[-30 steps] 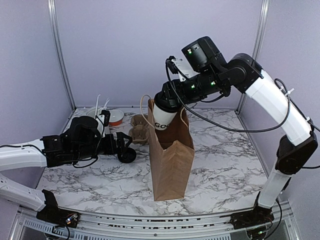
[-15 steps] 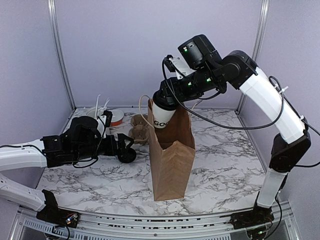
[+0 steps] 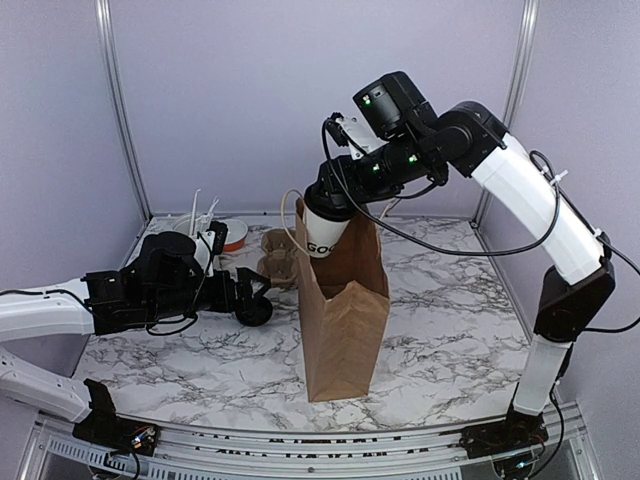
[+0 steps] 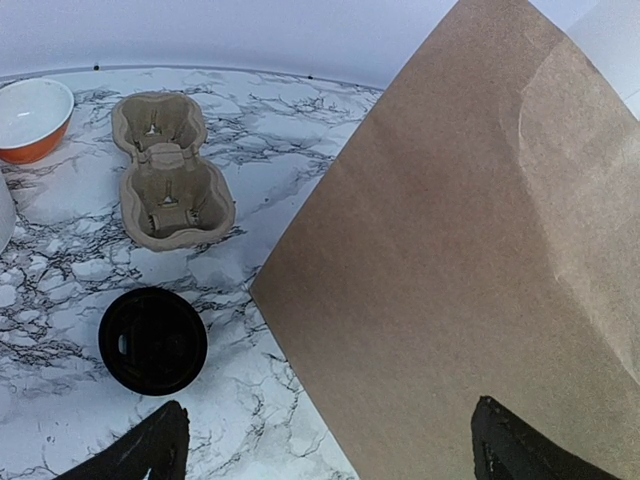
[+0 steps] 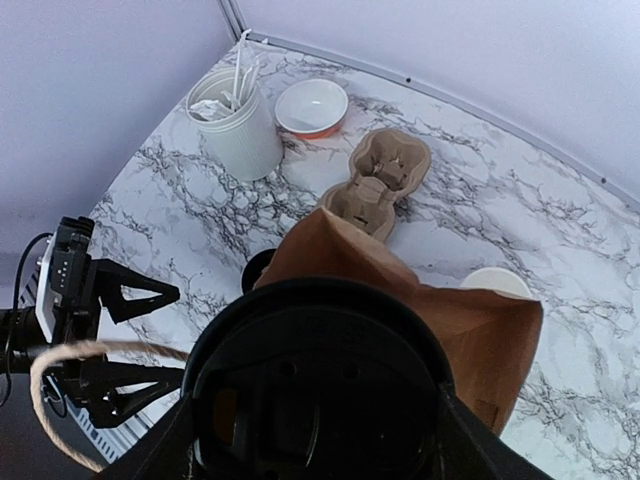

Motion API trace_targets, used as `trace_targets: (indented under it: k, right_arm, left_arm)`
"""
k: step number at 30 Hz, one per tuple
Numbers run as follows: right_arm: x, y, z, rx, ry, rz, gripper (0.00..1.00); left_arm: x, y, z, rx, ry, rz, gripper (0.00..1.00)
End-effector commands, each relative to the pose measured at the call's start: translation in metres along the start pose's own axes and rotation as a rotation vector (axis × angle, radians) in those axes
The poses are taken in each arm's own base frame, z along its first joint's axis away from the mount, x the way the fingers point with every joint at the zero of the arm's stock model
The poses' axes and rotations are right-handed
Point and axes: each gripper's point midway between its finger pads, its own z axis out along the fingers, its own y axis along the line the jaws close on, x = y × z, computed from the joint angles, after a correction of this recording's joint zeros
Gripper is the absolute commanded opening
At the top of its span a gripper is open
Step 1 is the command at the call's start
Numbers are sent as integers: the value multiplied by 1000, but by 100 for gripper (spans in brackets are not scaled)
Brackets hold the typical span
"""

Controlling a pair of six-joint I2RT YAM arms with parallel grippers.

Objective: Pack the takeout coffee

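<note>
Currently, the right gripper (image 3: 333, 203) is clenched on the coffee (image 3: 322, 238) at its lid end, holding it tilted at the open mouth of the bag (image 3: 345, 320). The left gripper (image 3: 252, 293) is spread wide, well above the table (image 3: 450, 320), just beside the bag and near a loose lid (image 4: 153, 341).

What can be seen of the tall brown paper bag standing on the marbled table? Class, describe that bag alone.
The tall brown paper bag stands upright near the middle of the white marbled table. It looks like plain kraft paper, creased inward along its side fold, top open. A pale twine handle loops up from its rim. The right gripper holds a small white lettered paper cup at the mouth; contact with the rim cannot be told.
</note>
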Motion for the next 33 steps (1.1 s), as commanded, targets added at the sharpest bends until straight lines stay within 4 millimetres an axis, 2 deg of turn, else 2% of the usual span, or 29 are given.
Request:
trace_targets:
  k: [1, 14, 18, 25, 33]
  right_arm:
    - [13, 17, 1, -14, 27, 9, 59]
    - [67, 14, 12, 2, 134, 70, 57]
    - [73, 21, 11, -1, 146, 68, 57]
    - [72, 30, 0, -31, 107, 95, 57]
    - [100, 34, 8, -28, 170, 102, 57]
  left_arm:
    - [-3, -3, 1, 18, -8, 8, 99]
    - [-13, -13, -4, 49, -22, 10, 99]
    - [-22, -18, -9, 63, -45, 6, 99]
    - [-35, -25, -15, 80, -75, -1, 99]
    - [-44, -27, -19, 75, -101, -15, 99]
